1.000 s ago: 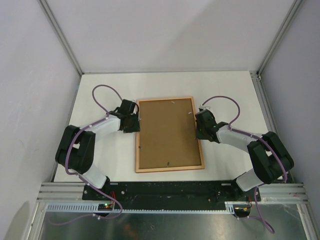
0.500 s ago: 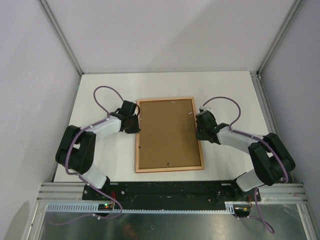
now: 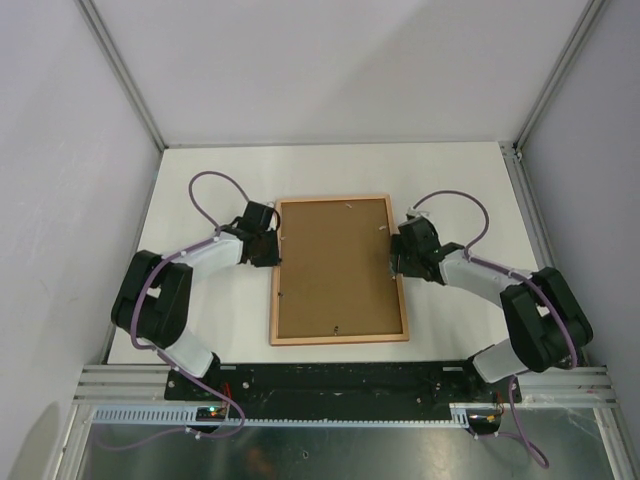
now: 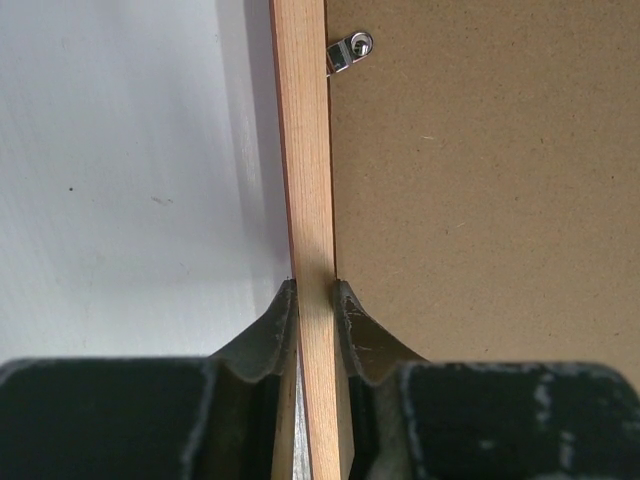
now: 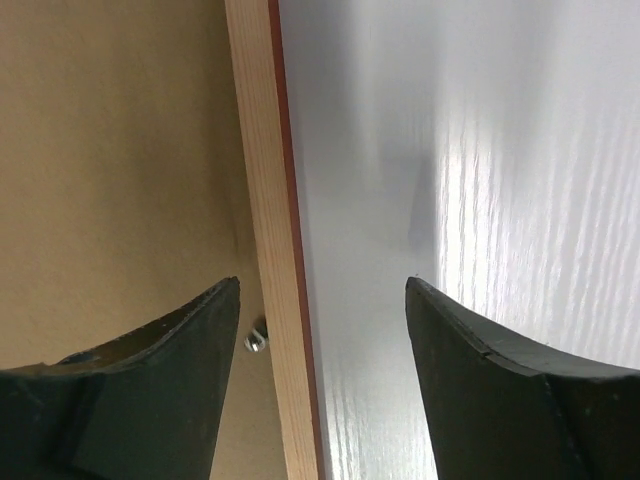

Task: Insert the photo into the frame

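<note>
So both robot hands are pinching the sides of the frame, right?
Not both. The left gripper pinches the frame by its side, but the right gripper is open, with its jaws apart around the other edge. The right wrist view shows it.

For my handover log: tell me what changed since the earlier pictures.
The left gripper closed onto the left edge of the frame and now clamps it. The right gripper opened, letting go of the right edge; its fingers stand open either side of it. The frame lies where it was, back up, backing board in place.
</note>
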### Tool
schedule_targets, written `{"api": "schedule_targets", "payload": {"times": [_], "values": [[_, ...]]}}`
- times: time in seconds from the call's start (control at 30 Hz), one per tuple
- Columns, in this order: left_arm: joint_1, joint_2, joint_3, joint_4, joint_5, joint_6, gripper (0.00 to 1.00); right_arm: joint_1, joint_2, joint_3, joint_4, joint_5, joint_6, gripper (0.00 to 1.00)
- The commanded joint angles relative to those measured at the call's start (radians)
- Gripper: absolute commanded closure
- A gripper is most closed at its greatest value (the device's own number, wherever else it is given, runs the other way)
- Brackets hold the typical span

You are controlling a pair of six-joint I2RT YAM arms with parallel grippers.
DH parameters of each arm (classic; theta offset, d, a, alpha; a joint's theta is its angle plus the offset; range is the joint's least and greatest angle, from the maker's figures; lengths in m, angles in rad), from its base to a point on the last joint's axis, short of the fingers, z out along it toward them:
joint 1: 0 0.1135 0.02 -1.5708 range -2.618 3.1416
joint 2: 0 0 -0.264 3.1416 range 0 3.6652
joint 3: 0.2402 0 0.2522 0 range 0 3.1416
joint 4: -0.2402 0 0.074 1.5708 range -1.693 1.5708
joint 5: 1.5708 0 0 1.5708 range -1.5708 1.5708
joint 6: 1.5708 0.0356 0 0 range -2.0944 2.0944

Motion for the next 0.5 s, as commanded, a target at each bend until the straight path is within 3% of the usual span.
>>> {"api": "schedule_targets", "payload": {"times": [0.0, 0.47], "values": [[-0.018, 0.061, -0.001, -0.078, 0.042, 0.05, 1.0, -0.04, 0.062, 0.136, 0.032, 0.055, -0.04, 0.27], [-0.026, 0.058, 0.008, -0.086, 0.059, 0.045, 1.0, -0.08, 0.345, 0.411, 0.11, 0.124, 0.09, 0.24]]}}
